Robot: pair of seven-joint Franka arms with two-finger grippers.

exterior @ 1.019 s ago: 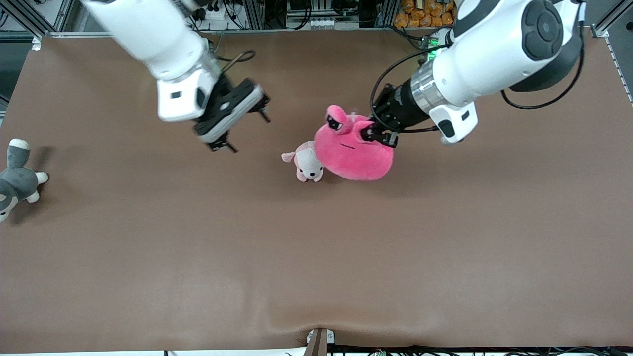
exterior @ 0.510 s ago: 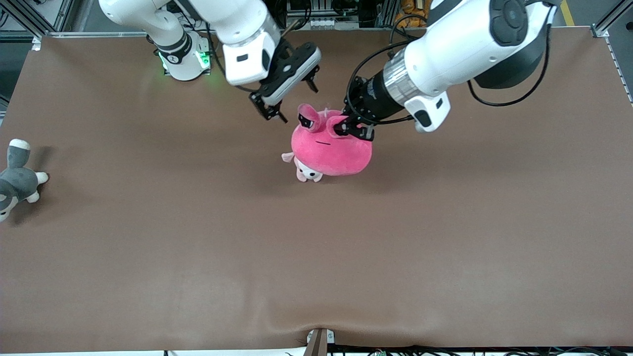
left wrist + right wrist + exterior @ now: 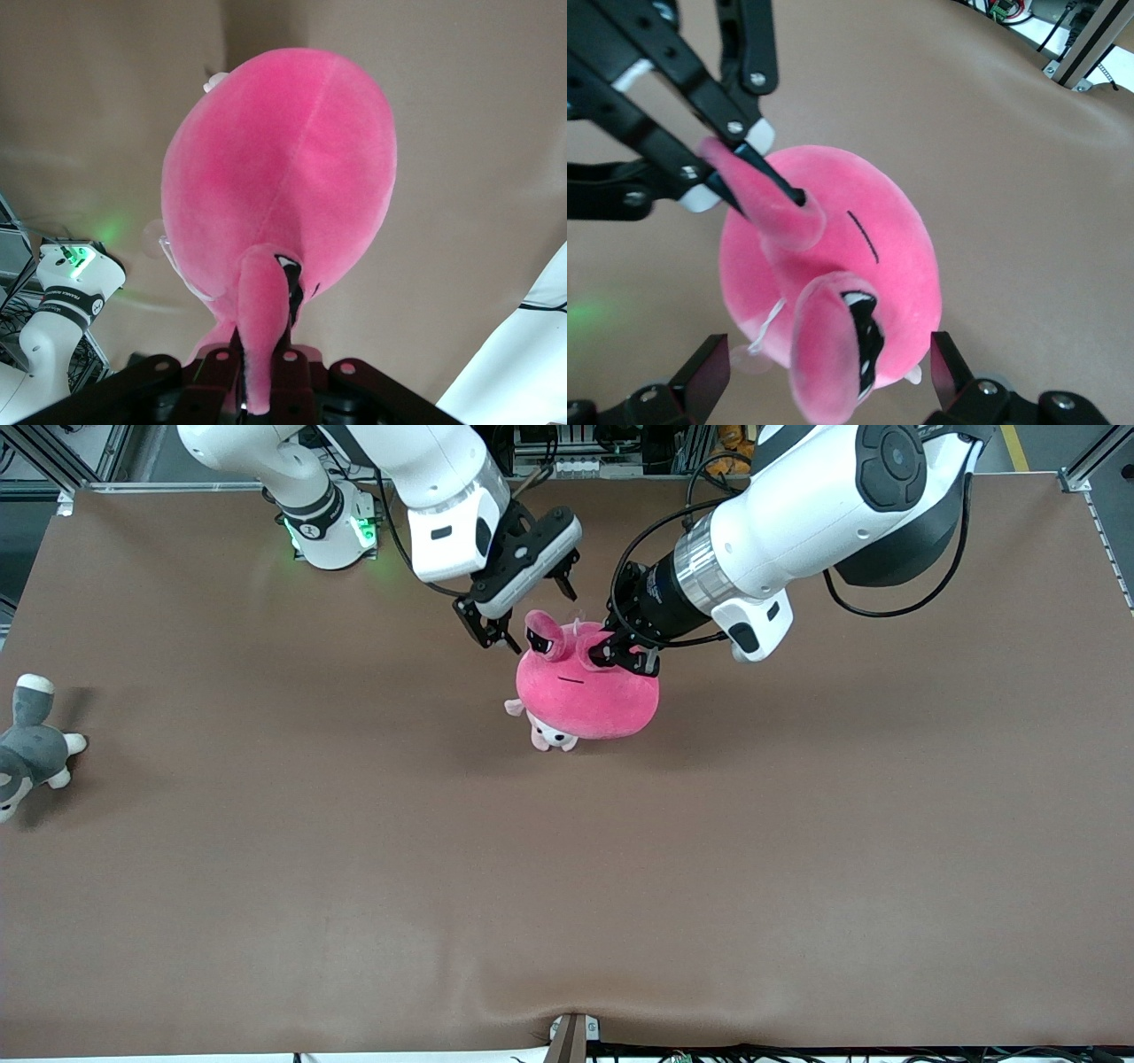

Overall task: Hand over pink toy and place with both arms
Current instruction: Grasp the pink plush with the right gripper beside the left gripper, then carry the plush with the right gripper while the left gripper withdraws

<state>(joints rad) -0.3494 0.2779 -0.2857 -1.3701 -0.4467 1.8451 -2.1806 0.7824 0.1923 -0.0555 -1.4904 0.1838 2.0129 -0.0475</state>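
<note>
The pink toy (image 3: 585, 691) hangs from my left gripper (image 3: 623, 657), which is shut on one of its eye stalks. It dangles high over the middle of the table. In the left wrist view the round pink toy (image 3: 283, 168) hangs below the left gripper (image 3: 263, 376), the stalk pinched between the jaws. My right gripper (image 3: 532, 613) is open right at the toy's other eye stalk (image 3: 544, 640). In the right wrist view that stalk (image 3: 833, 345) lies between the spread fingers of the right gripper (image 3: 827, 376), untouched, and the left gripper (image 3: 740, 155) holds the first stalk.
A small pale pink-and-white puppy plush (image 3: 551, 732) lies on the brown table (image 3: 567, 868), partly hidden under the hanging toy. A grey-and-white plush (image 3: 27, 748) lies at the right arm's end of the table. The right arm's base (image 3: 330, 527) glows green.
The left gripper carried the pink toy toward the right arm's end, over the puppy plush. The right arm swung in and brought its open gripper to the toy's free stalk.
</note>
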